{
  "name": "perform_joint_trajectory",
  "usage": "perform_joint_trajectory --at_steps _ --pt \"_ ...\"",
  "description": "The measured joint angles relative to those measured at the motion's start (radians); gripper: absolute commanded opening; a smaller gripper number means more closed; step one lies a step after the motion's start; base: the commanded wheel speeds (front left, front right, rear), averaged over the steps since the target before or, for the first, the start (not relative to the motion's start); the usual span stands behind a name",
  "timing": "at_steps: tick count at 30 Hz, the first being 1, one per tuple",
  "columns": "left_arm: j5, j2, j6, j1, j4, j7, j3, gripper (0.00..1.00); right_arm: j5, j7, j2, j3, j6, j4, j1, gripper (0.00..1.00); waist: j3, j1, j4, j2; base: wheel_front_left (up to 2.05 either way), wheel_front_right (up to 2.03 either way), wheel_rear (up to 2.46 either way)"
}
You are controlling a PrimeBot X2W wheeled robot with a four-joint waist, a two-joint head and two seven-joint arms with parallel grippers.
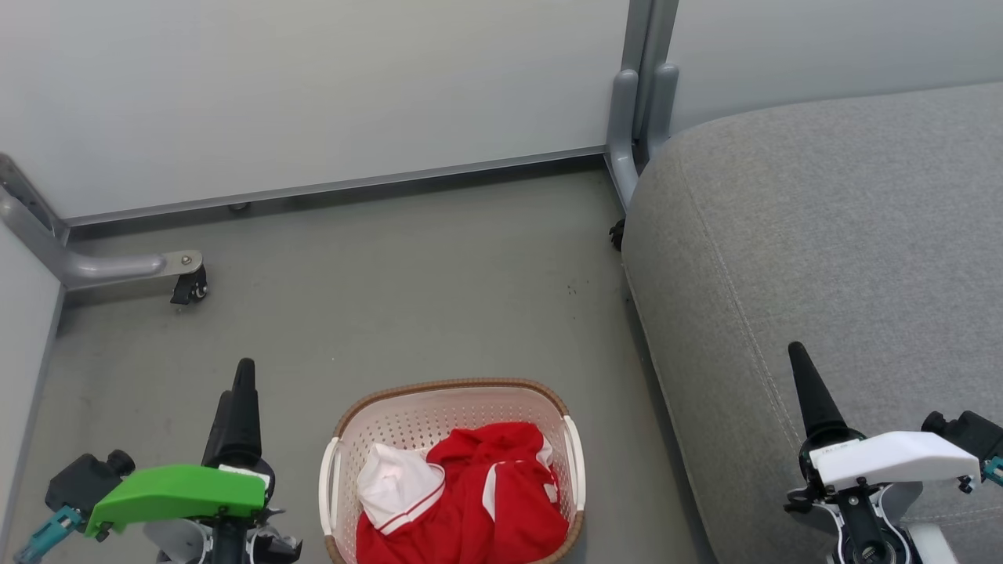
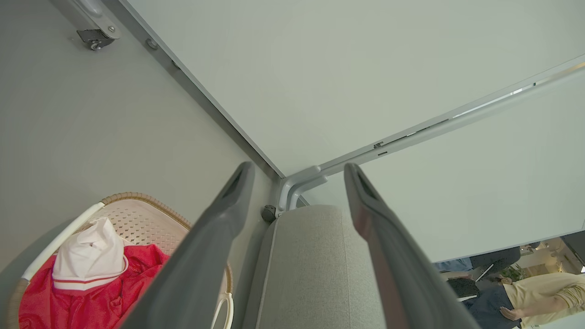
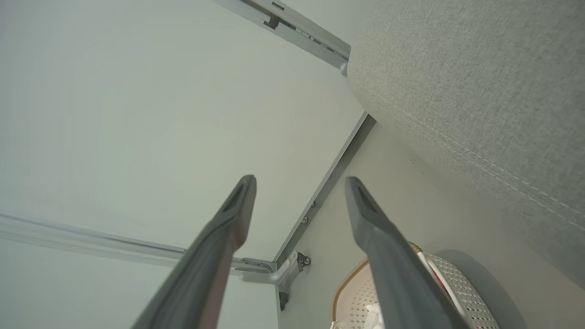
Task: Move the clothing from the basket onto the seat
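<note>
**Currently: clothing (image 1: 478, 501) in basket (image 1: 439, 411), both end effectors open**

Left wrist view: the left gripper (image 2: 298, 168) has its two dark fingers spread wide, with nothing between them. Right wrist view: the right gripper (image 3: 299, 179) is equally spread and empty.

The clothing, red with white panels and striped trim, lies bunched inside the basket and covers its near part. The far part of the perforated wall is exposed. In the head view the basket stands on the grey floor (image 1: 392, 298) between the two grippers, close to the front face of the seat (image 1: 823, 235). The seat lies to the robot's right, and the right gripper appears over its cushion. Both grippers are apart from the clothing and the basket.
</note>
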Motion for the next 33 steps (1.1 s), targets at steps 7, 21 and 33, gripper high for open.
perform_joint_trajectory --at_steps 7,21,33 --pt "0.118 0.012 0.043 0.0 -0.024 -0.028 -0.049 1.0 -0.11 -0.027 0.0 0.021 0.0 -0.015 0.005 1.0 0.002 0.0 0.0 0.0 0.0 0.0 0.0" --pt "0.323 0.037 0.105 0.011 -0.062 -0.079 -0.126 1.0 -0.308 -0.076 -0.002 0.045 0.0 -0.033 0.021 1.0 -0.003 0.0 -0.002 0.0 0.0 0.0 0.0" --pt "0.481 0.06 0.158 0.021 -0.079 -0.115 -0.176 1.0 -0.467 -0.113 -0.004 0.074 0.0 -0.057 0.038 1.0 -0.006 0.0 -0.002 0.0 0.0 0.0 0.0"
